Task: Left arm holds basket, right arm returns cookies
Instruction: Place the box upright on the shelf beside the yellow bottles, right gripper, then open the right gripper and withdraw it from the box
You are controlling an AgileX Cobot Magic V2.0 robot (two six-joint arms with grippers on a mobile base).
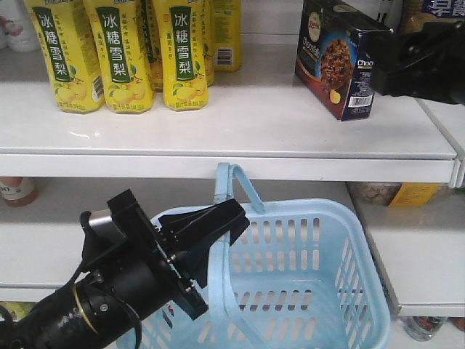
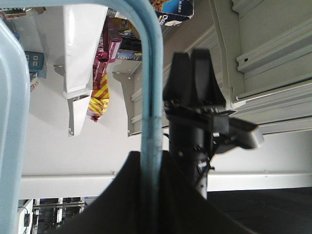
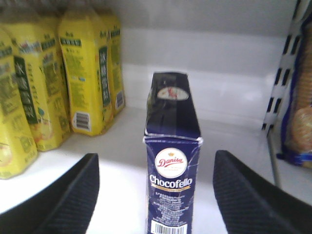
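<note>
The basket (image 1: 305,269) is light blue plastic with slotted sides, a rounded rim and one hoop handle; it hangs in front of the lower shelf (image 1: 407,247), low in the front view. The handle rises to the edge of the upper shelf (image 1: 240,123) and runs through the left end effector (image 1: 207,236). The left wrist view shows its dark jaws clenched on that blue handle bar (image 2: 152,97).

The cookies (image 1: 338,62) are a tall navy box lettered "Chocofello", picturing chocolate cookies, with a white barcode low on its narrow side and a round white-red logo. The box stands upright on the upper shelf, toward its right end, well apart from the basket below.

The right end effector (image 3: 156,195) is released: its two black textured fingers (image 3: 73,195) stand wide to either side of the box, neither touching it in the right wrist view. In the front view the right arm (image 1: 421,62) sits just right of the box at shelf height.

The shelves are white, with a pale back wall and a slotted upright at the right.

Yellow bottles (image 1: 123,51) with green labels stand in a row on the left of the upper shelf, apart from the box. Blue biscuit bags (image 3: 297,126) sit beyond the upright on the right. Jars (image 1: 378,193) and a yellow pack (image 1: 414,195) lie under the upper shelf.
</note>
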